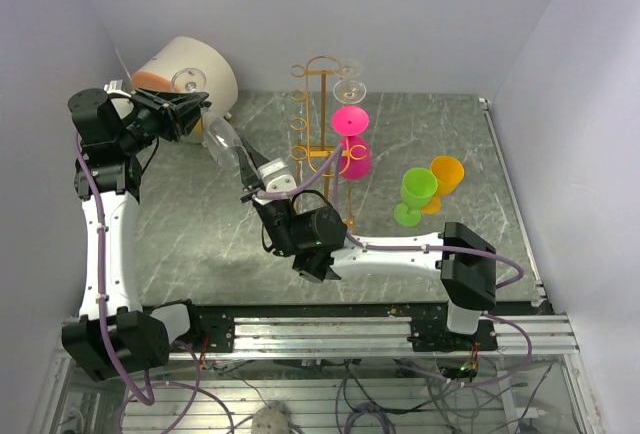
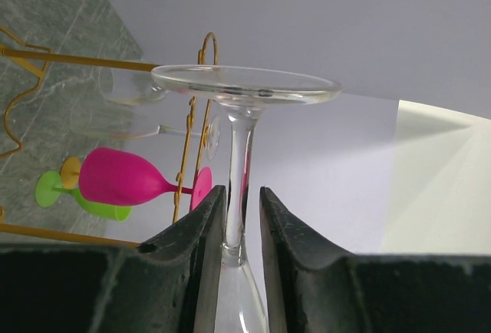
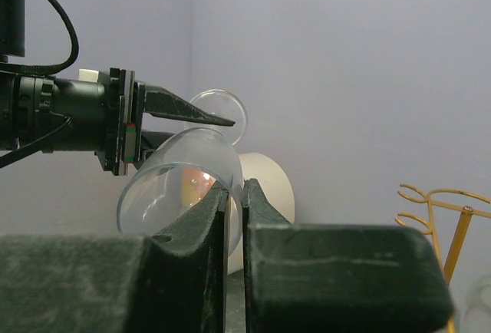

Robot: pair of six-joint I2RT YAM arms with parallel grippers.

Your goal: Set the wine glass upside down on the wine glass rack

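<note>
The left arm rose from its base at the near left corner, stood tall along the left side and bent at the top so that its wrist pointed right. The left gripper [image 1: 193,107] straddled the stem of the wine glass [image 1: 223,140]. In the left wrist view its jaws stood slightly apart, one finger against the stem and a thin gap showing at the other.

The right arm was raised high, reaching from its base at the near right across the tabletop [image 1: 200,239] to the left. Its wrist turned up and back toward the glass. The right gripper [image 1: 247,167] was closed on the rim of the bowl, pinching the glass wall between its fingers.

The wine glass hung tilted in the air between the two grippers, over the rear left of the tabletop. Its foot was up toward the back and its mouth angled down toward the right arm. It was well apart from the wine glass rack [image 1: 322,104], which stood to its right.
</note>
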